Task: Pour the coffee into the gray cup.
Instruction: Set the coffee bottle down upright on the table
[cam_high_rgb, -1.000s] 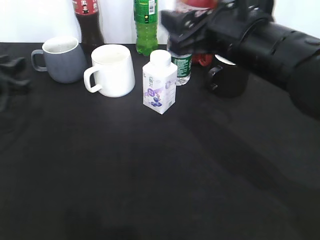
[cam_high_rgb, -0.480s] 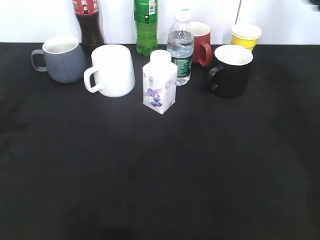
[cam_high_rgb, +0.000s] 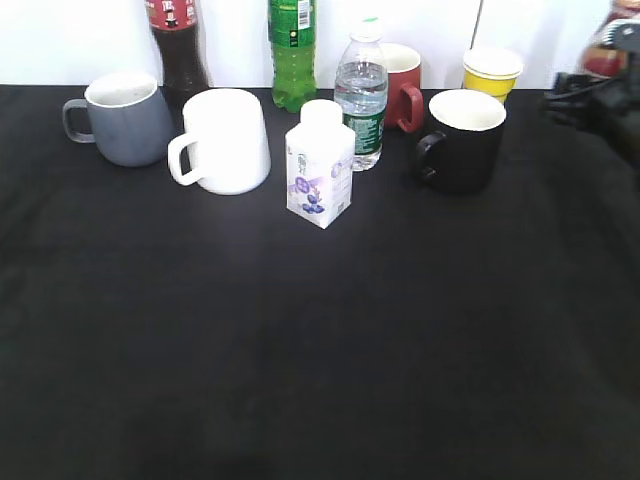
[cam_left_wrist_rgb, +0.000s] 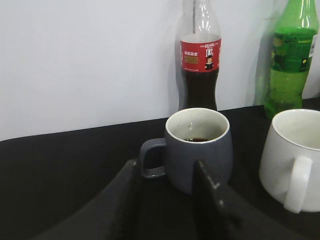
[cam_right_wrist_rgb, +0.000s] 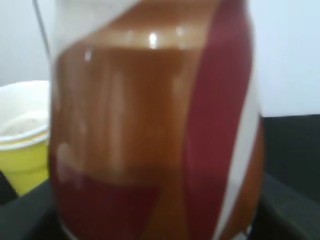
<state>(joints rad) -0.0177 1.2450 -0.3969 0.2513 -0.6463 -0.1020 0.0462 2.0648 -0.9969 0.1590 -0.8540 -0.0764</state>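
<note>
The black table (cam_high_rgb: 300, 350) filled most of the exterior view, and the right arm (cam_high_rgb: 600, 95) reached in only at its far right edge. The right gripper (cam_high_rgb: 600, 75) held the coffee (cam_right_wrist_rgb: 155, 125) — the brown, red and white label crowded the right wrist view so closely that the fingers themselves showed only as dark blurs low on both sides, so the grip is probably a clamp on the bottle, judged from how it sat framed there. Just left of that gripper stood the yellow paper cup (cam_right_wrist_rgb: 22, 135), and left and a little nearer the camera, the black mug (cam_high_rgb: 462, 140).

The left gripper (cam_left_wrist_rgb: 165, 200) stood with its two dark fingers (cam_left_wrist_rgb: 207, 200) apart, nothing between them. Directly ahead of it, close to the fingertips, was the gray cup (cam_left_wrist_rgb: 197, 147), handle turned to the left and a little dark liquid at its bottom. Beyond the cup, against the white wall, rose the cola bottle (cam_left_wrist_rgb: 200, 65); to the gripper's right were the white mug (cam_left_wrist_rgb: 295, 155) and, behind it, the green bottle (cam_left_wrist_rgb: 292, 55).

Between the two grippers — well apart from both — stood the white carton (cam_high_rgb: 320, 165), the water bottle (cam_high_rgb: 361, 95) and the red mug (cam_high_rgb: 402, 85).
</note>
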